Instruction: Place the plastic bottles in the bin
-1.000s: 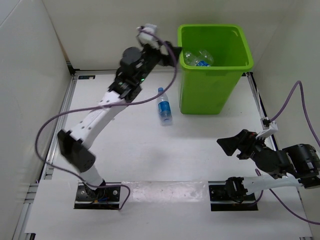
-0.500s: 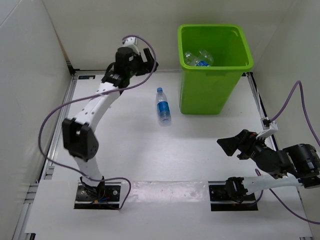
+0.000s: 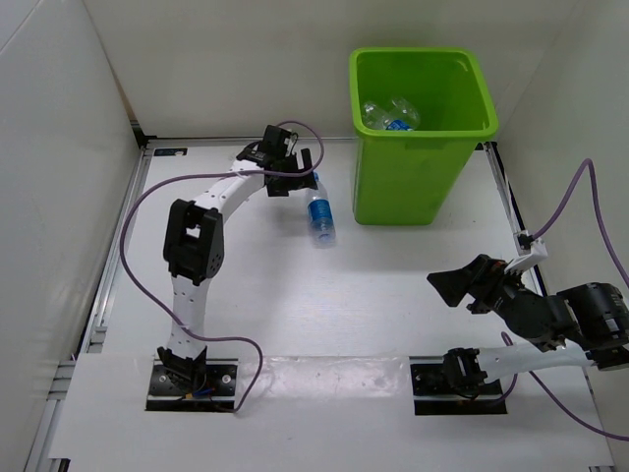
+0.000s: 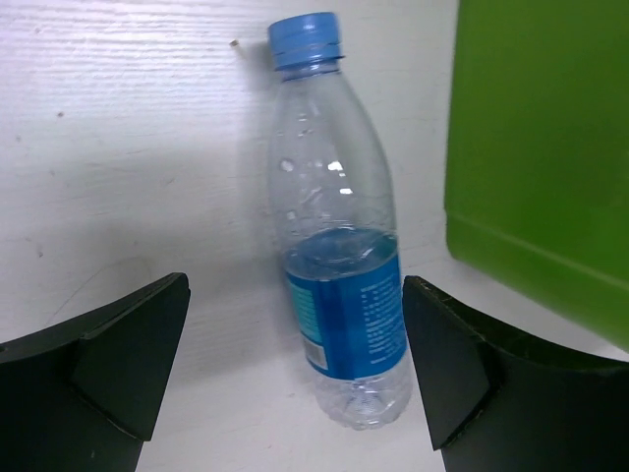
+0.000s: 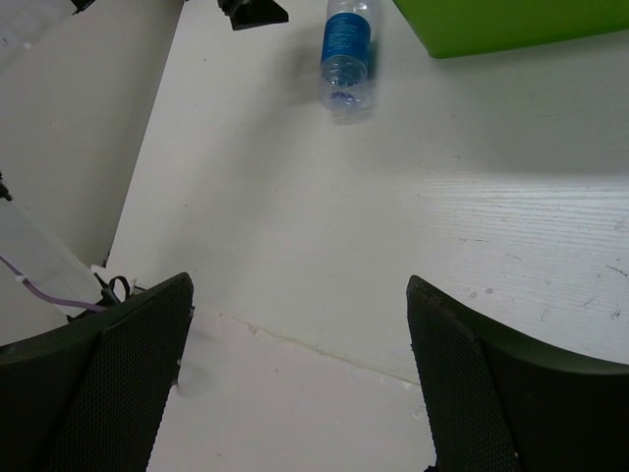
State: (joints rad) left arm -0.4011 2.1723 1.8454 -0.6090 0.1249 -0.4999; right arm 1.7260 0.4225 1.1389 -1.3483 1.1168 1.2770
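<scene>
The bin (image 3: 405, 187), with bottles (image 3: 390, 113) already inside, is seen just beyond one jaw of the left gripper (image 4: 295, 283), which is spread wide and empty. One blue-labelled bottle (image 4: 339, 285) is laid flat ahead of and between those jaws, cap pointing away, untouched. It is judged light, thin-walled and slippery; the labelled middle should be gripped. The right gripper (image 5: 300, 283) is likewise wide open and empty, the bottle far ahead.

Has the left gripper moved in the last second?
Yes. The left gripper dropped from the rim of the bin, toward the near side, to the bottle lying outside it.
</scene>
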